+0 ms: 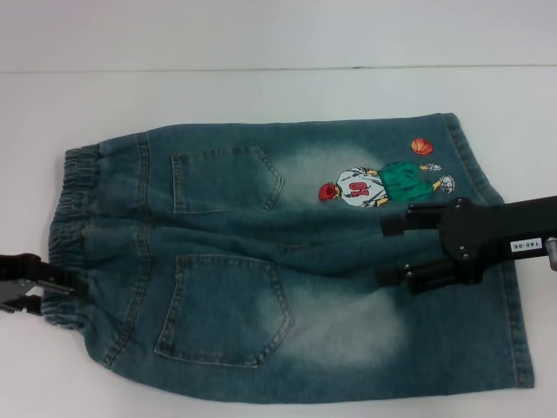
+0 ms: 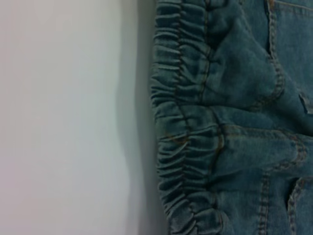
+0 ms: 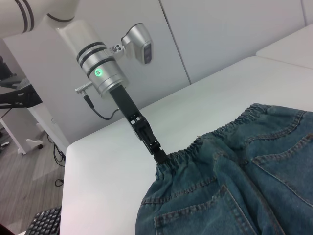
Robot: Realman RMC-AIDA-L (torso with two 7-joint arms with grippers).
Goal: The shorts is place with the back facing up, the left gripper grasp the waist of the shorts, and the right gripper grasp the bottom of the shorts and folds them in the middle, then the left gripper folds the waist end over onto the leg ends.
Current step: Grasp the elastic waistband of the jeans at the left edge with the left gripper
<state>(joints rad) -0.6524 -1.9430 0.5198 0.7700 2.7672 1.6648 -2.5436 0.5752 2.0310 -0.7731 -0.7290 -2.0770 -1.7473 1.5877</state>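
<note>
Head view: faded denim shorts [image 1: 287,261], ruched elastic waistband [image 1: 74,235].

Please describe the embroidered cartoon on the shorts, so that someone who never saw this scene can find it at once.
Denim shorts lie flat on the white table, elastic waist on the robot's left. Near the opposite end, just beyond the right gripper, is the cartoon: a basketball player with green shorts and an orange ball. It is the only colourful patch.
</note>
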